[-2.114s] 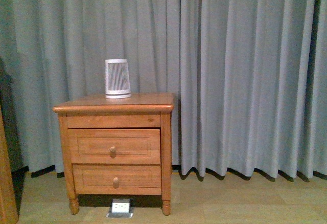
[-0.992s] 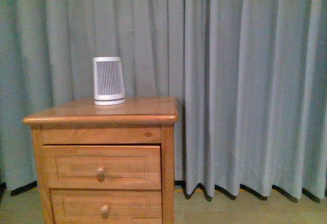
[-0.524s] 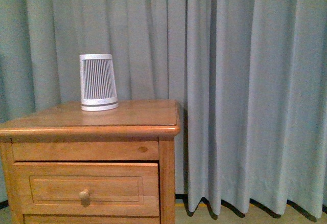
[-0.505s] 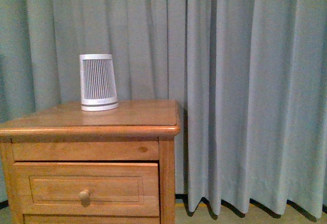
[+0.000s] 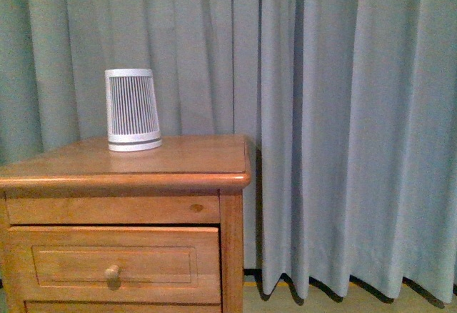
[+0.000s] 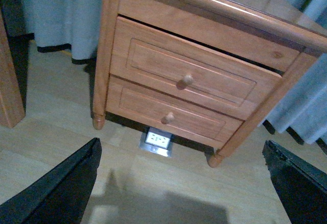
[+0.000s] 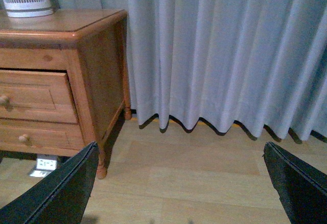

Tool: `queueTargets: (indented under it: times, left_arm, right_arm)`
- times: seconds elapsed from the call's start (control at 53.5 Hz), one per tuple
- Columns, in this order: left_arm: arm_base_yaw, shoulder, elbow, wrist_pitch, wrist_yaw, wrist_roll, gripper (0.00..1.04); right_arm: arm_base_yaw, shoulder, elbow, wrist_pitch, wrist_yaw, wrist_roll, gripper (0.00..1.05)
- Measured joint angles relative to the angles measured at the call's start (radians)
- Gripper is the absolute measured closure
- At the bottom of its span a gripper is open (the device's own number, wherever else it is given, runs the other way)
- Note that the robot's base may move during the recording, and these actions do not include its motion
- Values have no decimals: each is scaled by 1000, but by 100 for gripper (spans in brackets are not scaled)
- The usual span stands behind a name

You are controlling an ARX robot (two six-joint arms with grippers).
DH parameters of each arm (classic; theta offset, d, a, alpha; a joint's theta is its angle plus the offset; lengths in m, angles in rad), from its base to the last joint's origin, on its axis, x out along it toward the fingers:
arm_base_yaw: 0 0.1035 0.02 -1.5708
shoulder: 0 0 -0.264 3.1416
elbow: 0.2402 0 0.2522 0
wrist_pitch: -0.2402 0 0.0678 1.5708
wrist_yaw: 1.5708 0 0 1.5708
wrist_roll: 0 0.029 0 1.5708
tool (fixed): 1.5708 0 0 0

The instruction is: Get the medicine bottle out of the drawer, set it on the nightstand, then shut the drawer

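Observation:
The honey-brown nightstand [image 5: 178,161] stands at the left, against a curtain. Its upper drawer [image 5: 114,263] has a small round knob [image 5: 112,272]. In the left wrist view the drawer [image 6: 204,65] sits slightly proud of the frame, with a dark gap above it. The medicine bottle is hidden. My left gripper [image 6: 181,193] hangs open over the floor in front of the nightstand, apart from it. My right gripper [image 7: 179,193] is open above the floor to the right of the nightstand [image 7: 97,65]. Neither holds anything.
A white ribbed tapered device [image 5: 132,109] stands on the nightstand top at the back left. A grey-blue curtain [image 5: 343,113] hangs behind and to the right. A floor socket [image 6: 157,140] lies under the lower drawer [image 6: 153,106]. Another wooden piece [image 6: 9,86] stands further left.
The front view has closed in on the nightstand, which now fills the lower left with only the upper drawer showing. The drawer and the white device have not moved.

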Motion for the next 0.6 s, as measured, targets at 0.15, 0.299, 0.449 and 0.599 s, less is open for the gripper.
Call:
queueTargets:
  times: [0.15, 0.299, 0.449, 0.599]
  left_arm:
    - [-10, 486, 117, 417, -23, 28, 7]
    - [-79, 859, 302, 595, -80, 49, 7]
    - [-143, 1119, 508, 629, -130, 48, 7]
    - [-193, 1350, 726, 637, -164, 41, 7]
  right_arm:
    - [0, 0, 0, 0, 0, 0, 7]
    - [0, 0, 0, 0, 0, 0, 7]
    - [0, 0, 0, 0, 0, 0, 7]
    - [0, 0, 0, 0, 0, 0, 7]
